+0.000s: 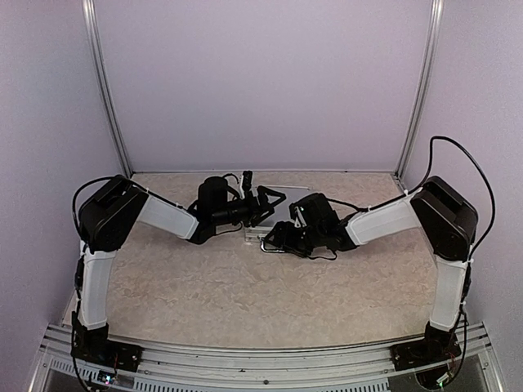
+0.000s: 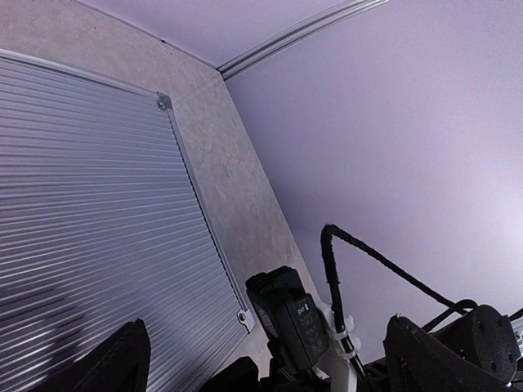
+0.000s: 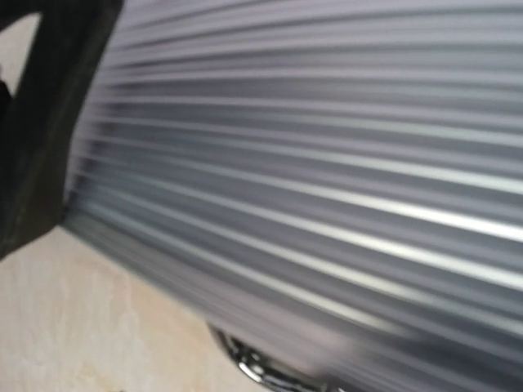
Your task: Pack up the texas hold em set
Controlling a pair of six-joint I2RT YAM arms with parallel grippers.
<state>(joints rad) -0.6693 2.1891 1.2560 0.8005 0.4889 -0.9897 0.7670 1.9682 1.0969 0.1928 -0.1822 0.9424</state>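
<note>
From my feed I see a beige, marbled tabletop (image 1: 245, 286) boxed in by plain lavender walls (image 1: 261, 82). Two metal posts stand upright at the back corners, one left (image 1: 106, 90) and one right (image 1: 421, 90). A ribbed aluminium rail (image 1: 261, 361) runs along the near edge. In the left wrist view a metal strip (image 2: 302, 33) lines the seam between two wall panels.

White-sleeved arms (image 1: 96, 286), bulky black joints (image 1: 110, 214), looping black cables (image 2: 329, 269), apparently matte black fingers (image 2: 122, 359)
</note>
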